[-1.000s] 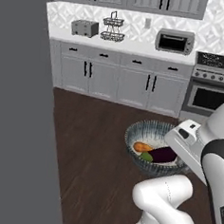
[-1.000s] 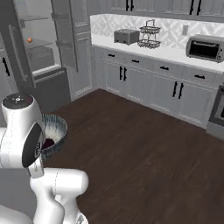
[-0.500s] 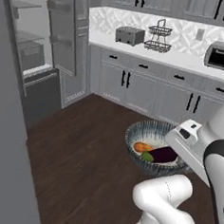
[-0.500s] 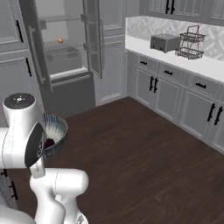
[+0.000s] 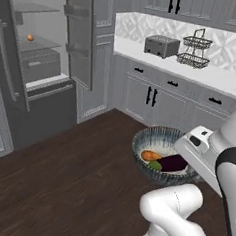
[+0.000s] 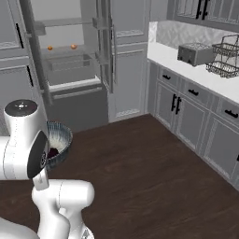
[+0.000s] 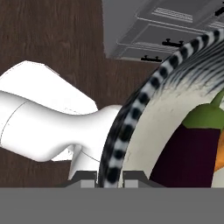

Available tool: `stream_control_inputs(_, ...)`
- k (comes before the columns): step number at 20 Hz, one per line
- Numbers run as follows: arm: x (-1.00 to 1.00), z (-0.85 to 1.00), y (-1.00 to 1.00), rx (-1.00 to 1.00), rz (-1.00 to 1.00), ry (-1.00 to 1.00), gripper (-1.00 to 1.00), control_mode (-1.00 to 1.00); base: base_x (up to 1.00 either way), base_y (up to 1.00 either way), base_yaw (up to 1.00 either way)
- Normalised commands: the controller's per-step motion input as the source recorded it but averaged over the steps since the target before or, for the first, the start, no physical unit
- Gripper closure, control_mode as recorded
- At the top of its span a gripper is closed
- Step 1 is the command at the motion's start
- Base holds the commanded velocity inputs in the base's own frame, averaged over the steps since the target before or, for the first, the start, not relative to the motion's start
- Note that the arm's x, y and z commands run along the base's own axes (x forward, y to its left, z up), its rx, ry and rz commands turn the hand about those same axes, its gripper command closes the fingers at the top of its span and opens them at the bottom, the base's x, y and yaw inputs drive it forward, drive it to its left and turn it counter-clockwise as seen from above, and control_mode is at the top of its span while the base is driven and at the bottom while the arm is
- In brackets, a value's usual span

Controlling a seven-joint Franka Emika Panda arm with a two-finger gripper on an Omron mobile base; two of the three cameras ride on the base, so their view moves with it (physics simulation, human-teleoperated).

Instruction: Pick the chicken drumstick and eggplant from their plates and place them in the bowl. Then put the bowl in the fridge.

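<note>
My gripper is shut on the right rim of the grey-blue streaked bowl and holds it up over the dark floor. In the bowl lie the orange-brown chicken drumstick and the dark-purple eggplant with its green cap. The hand view has the gripper pinching the striped bowl rim, with the eggplant and a sliver of drumstick inside. From the right base view, the bowl peeks out behind my arm. The fridge stands open ahead to the left. The plates are out of view.
A counter along the right wall carries a toaster and a wire rack above grey cabinets. Small orange items sit on a fridge shelf. The open fridge door juts out. Dark wood floor lies between me and the fridge.
The whole picture has swung: the base has turned, so the open fridge is now nearer and more central. The bowl stays in the shut gripper, in the same place by the arm.
</note>
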Motion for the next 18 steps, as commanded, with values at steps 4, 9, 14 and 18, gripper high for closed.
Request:
stream_control_inputs(4,0.0,0.0,0.0,0.0,0.0,0.0,1.0,1.0,1.0,-0.43,0.3)
stream_control_inputs(9,0.0,0.0,0.0,0.0,0.0,0.0,1.0,1.0,1.0,-0.17,0.33)
stream_control_inputs(14,0.0,0.0,0.0,0.0,0.0,0.0,1.0,1.0,1.0,-0.07,0.33)
stream_control_inputs(18,0.0,0.0,0.0,0.0,0.0,0.0,1.0,1.0,1.0,-0.04,0.29)
